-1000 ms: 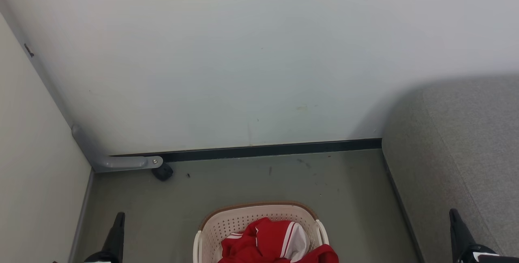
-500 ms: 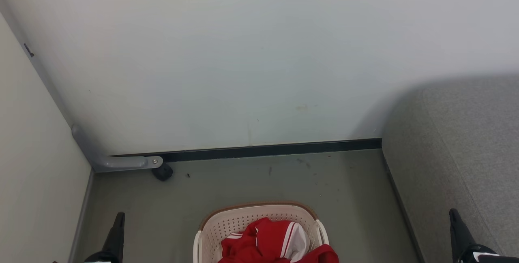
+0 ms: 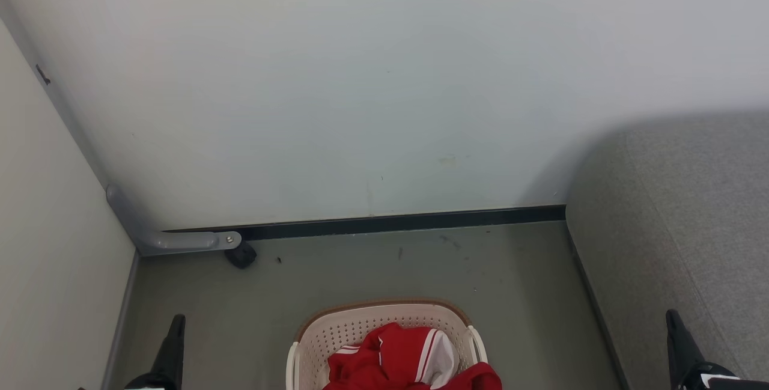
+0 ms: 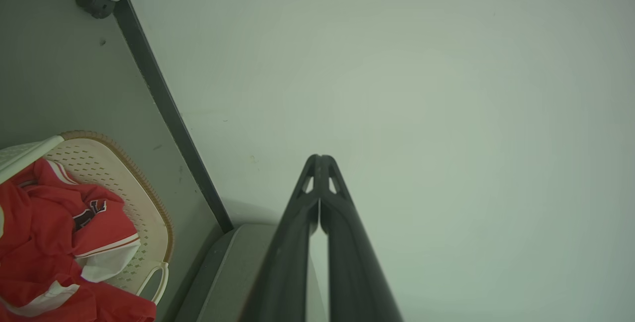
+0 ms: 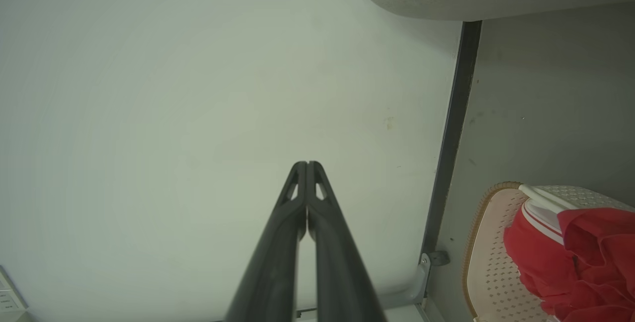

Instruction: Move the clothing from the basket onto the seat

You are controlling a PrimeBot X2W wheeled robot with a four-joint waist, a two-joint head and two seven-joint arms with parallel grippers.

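The cream basket (image 3: 336, 330) with a brown rim stands on the floor at the bottom middle of the head view, and the red-and-white clothing (image 3: 402, 363) lies bunched inside it. Both wrist views catch the basket (image 4: 106, 168) (image 5: 488, 242) and the clothing (image 4: 47, 242) (image 5: 575, 262) at their edges. The grey seat (image 3: 685, 222) rises at the right. My left gripper (image 3: 176, 321) is shut at the lower left, apart from the basket, holding nothing. Over the seat's front edge at the lower right, my right gripper (image 3: 671, 316) is shut and empty. Both point at the wall (image 4: 320, 157) (image 5: 303, 164).
A pale wall (image 3: 360, 89) with a dark baseboard (image 3: 390, 222) closes off the floor behind the basket. A side wall stands at the left, with a grey bracket (image 3: 174, 238) and a black caster (image 3: 241, 255) in the corner. Bare grey floor (image 3: 360, 270) lies between basket and wall.
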